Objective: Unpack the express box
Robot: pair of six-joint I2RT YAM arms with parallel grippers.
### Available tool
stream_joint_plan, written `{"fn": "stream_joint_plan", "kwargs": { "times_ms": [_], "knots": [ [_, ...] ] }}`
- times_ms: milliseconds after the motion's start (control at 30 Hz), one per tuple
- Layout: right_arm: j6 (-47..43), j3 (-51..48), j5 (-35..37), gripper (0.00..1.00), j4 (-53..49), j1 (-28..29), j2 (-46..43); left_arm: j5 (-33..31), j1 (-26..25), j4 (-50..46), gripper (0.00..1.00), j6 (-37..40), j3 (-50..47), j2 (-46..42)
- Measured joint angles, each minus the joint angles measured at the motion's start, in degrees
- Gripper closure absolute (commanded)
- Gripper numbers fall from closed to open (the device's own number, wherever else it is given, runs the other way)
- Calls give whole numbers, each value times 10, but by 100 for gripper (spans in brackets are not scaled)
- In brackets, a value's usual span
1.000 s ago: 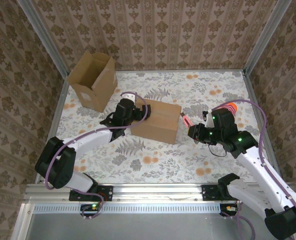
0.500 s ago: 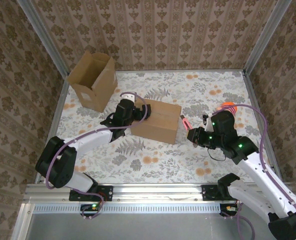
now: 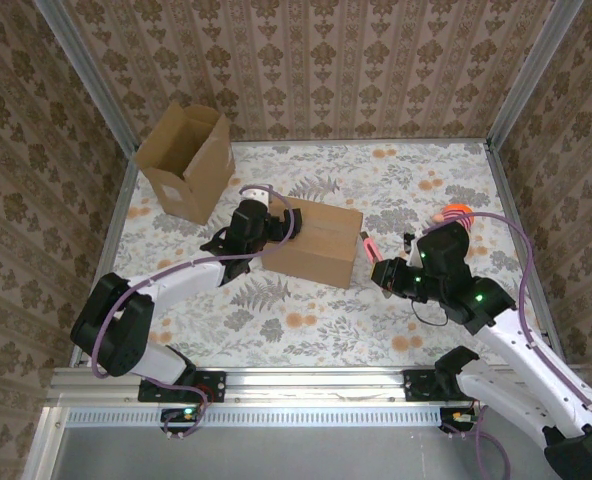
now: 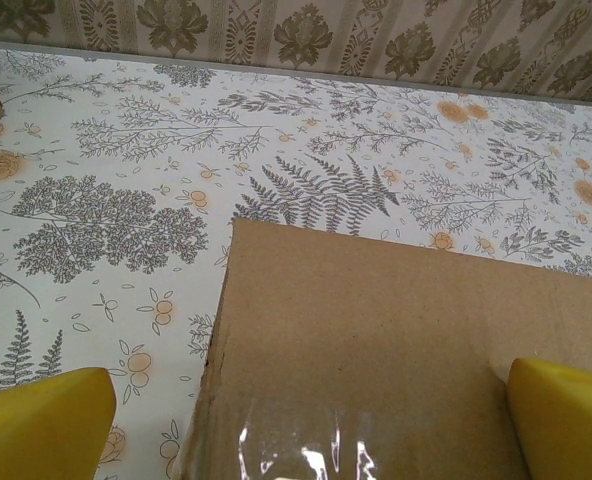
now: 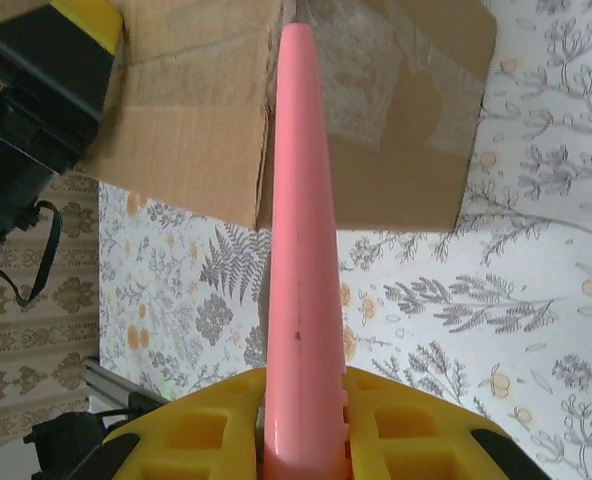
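A sealed brown express box [image 3: 316, 243] lies in the middle of the flowered table, clear tape over its seams. My left gripper [image 3: 274, 225] sits at the box's left end. In the left wrist view its yellow fingertips [image 4: 46, 425] stand wide apart and open, with the taped box top [image 4: 396, 340] below them. My right gripper [image 3: 391, 272] is shut on a pink cutter [image 3: 370, 245]. In the right wrist view the pink cutter [image 5: 301, 250] runs up from between the yellow fingers [image 5: 196, 425], and its tip reaches the taped right end of the box [image 5: 376, 120].
An open cardboard box [image 3: 186, 160] stands tilted at the back left. An orange object [image 3: 458, 212] lies behind my right arm. Metal rails and papered walls close in the table on all sides. Bare table [image 3: 306, 320] stretches in front of the sealed box.
My right arm has shifted slightly toward the near edge and turned, keeping the pink cutter's tip at the box's right end. The left arm and the box have not moved.
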Motion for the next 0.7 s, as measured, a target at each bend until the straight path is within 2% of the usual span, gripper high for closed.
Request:
{"fn": "stream_joint_plan", "kwargs": {
  "times_ms": [700],
  "knots": [
    [73,-40,40,100,9,68,-51,0,0,12,0,-6,0,8]
  ]
}}
